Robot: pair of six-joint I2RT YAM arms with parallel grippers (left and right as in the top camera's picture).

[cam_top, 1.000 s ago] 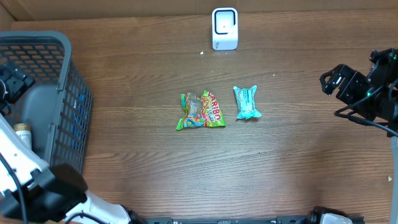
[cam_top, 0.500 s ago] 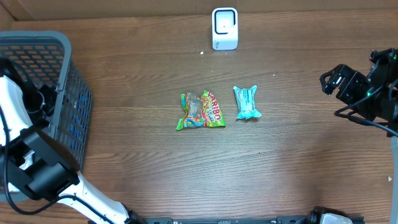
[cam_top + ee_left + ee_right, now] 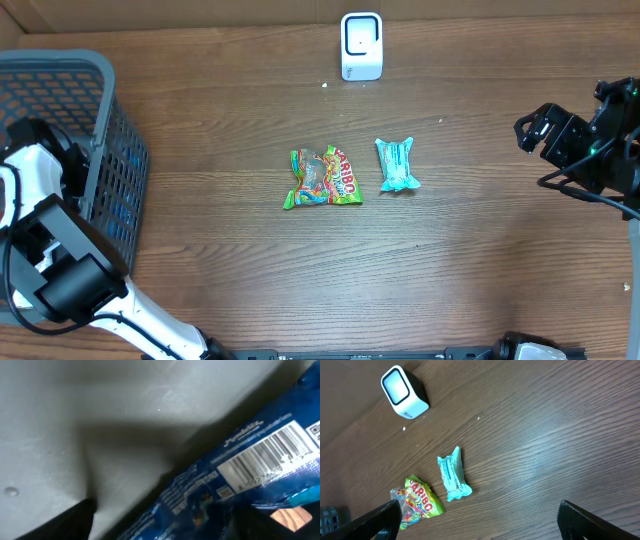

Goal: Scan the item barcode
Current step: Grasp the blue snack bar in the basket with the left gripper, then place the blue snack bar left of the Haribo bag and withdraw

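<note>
Basket walls [image 3: 122, 175], seemingly close quarters

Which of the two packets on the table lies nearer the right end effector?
The teal wrapper; the green Haribo bag lies farther left, toward the basket.

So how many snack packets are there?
3: a gummy bag mid-table, a teal packet just right of it, and a blue packet inside the basket, seen by the left wrist camera. The basket may hide more.

Wood table [image 3: 250, 280]: grey basket [image 3: 125, 170] at left edge, white scanner [image 3: 361, 45] at back, Haribo bag [image 3: 325, 178] + teal pkt [image 3: 396, 164] ctr (near, not touching).
</note>
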